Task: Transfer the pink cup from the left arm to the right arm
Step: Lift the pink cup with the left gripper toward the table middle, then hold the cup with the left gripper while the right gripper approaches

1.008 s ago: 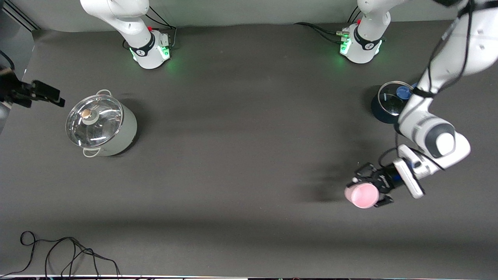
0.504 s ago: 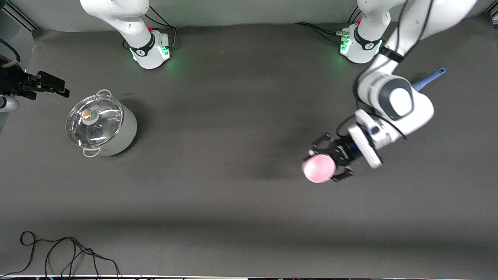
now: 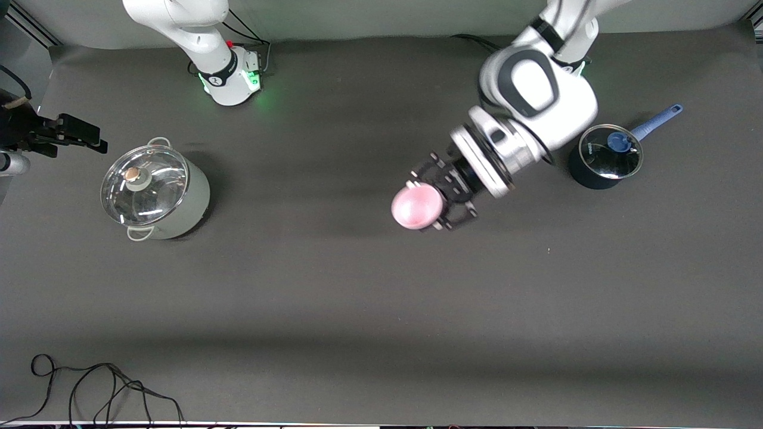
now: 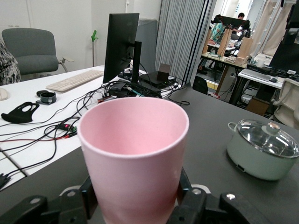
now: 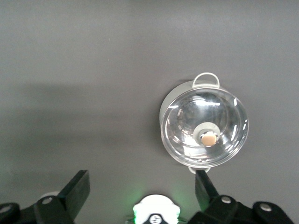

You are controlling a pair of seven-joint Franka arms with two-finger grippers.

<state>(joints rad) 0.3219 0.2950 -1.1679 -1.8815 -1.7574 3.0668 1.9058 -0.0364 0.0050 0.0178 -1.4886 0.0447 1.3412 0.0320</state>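
Left end effector [image 3: 438,202] grips pink cup [image 3: 416,206] over bare mid-table [image 3: 334,268].

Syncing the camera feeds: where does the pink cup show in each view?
Front view: pink cup in the left gripper, up over the middle of the table.
Left wrist view: cup fills the foreground, clamped between the fingers.
Right wrist view: not in it.
Shared landmark: the grey lidded pot.

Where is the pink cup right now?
The pink cup is held in the shut left gripper, in the air over the table's middle, between the lidded pot and saucepan.
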